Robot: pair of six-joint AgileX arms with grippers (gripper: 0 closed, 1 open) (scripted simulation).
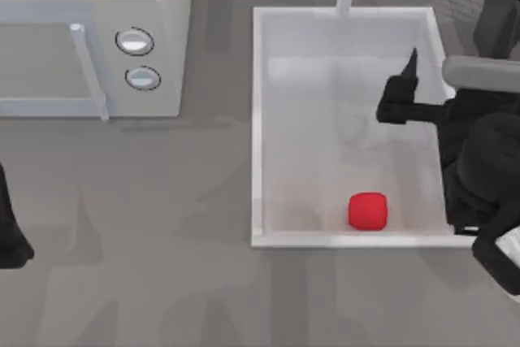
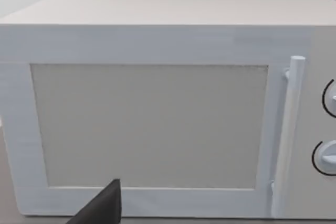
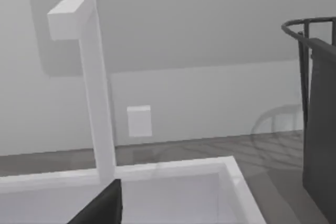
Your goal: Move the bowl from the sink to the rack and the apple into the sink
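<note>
The apple [image 1: 368, 210] lies on the sink [image 1: 258, 127] floor, in the near part, just inside the front rim and right of the basin's middle; nothing touches it. The right arm reaches in from the sink's right side, its dark bulk covering the right rim, and bends so that the right gripper [image 1: 404, 91] hangs over the basin's right half, farther back than the apple and well apart from it, with 1 finger [image 1: 412, 63] pointing toward the back wall. Whether its fingers are spread or pressed together I cannot tell, and it holds nothing I can make out. From the right wrist, a dark fingertip [image 3: 102, 205] sits low, the sink's back corner lies beyond it, the faucet [image 3: 89, 77] post rises from the back rim, and the rack [image 3: 310, 72] stands past the sink's right back corner. The left arm sits parked far left of the sink, its gripper [image 2: 100, 205] facing the microwave [image 2: 157, 114] with 2 knobs; no writing is readable anywhere.
</note>
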